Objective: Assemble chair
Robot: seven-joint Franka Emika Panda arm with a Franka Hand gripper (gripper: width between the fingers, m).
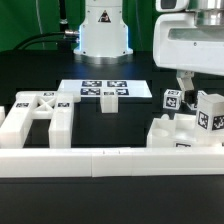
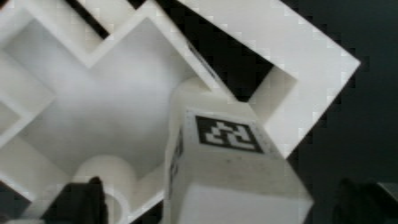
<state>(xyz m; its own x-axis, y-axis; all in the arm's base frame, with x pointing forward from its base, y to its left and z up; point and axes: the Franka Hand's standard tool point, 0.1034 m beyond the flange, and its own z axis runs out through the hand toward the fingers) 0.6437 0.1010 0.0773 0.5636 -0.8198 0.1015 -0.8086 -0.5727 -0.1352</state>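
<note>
Chair parts (image 1: 190, 128) sat clustered at the right of the exterior view on the surface (image 1: 130, 125), with the hand (image 1: 183, 90) just above them. Only the wrist view showed a tagged leg (image 2: 231, 150) between the fingers (image 2: 80, 198), before a lattice panel (image 2: 89, 90). They were not pinching it.

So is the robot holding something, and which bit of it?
No: the gripper sits over the top end of a tagged white leg, but no firm squeeze shows.
</note>
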